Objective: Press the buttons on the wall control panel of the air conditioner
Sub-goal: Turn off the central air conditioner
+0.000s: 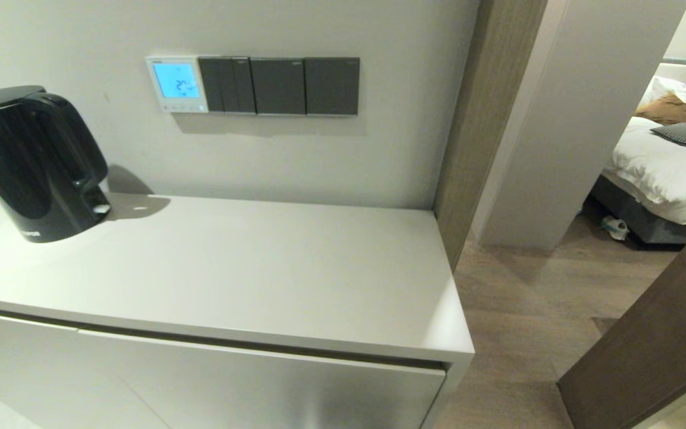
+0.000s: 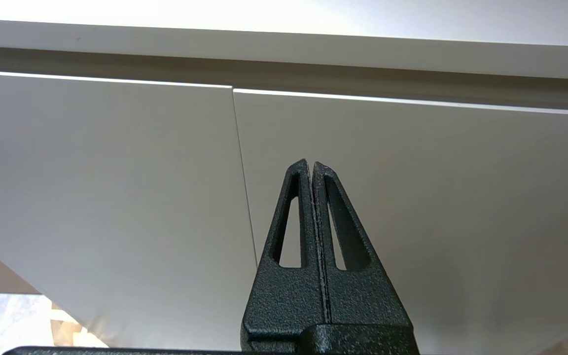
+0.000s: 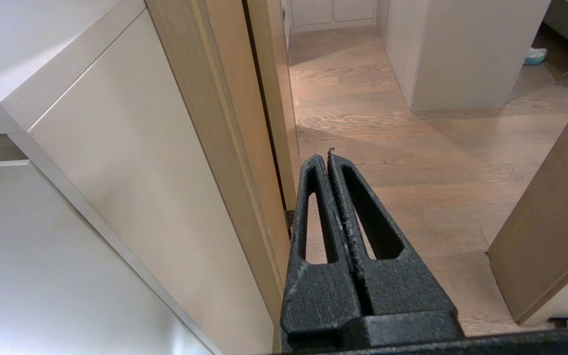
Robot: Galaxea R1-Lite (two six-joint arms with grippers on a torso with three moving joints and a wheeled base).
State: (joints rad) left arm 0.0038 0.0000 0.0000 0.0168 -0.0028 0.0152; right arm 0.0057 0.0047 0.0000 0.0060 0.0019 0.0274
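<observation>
The air conditioner's wall control panel is a small white square on the grey wall above the cabinet, its screen lit light blue with digits. The buttons are a row of tiny pale keys along its lower edge. Neither gripper shows in the head view. My left gripper is shut and empty, low in front of the cabinet doors. My right gripper is shut and empty, low beside the cabinet's right end, over the wooden floor.
Dark grey switch plates sit right of the panel. A black kettle stands on the white cabinet top at the left. A wooden door frame and an open door are on the right.
</observation>
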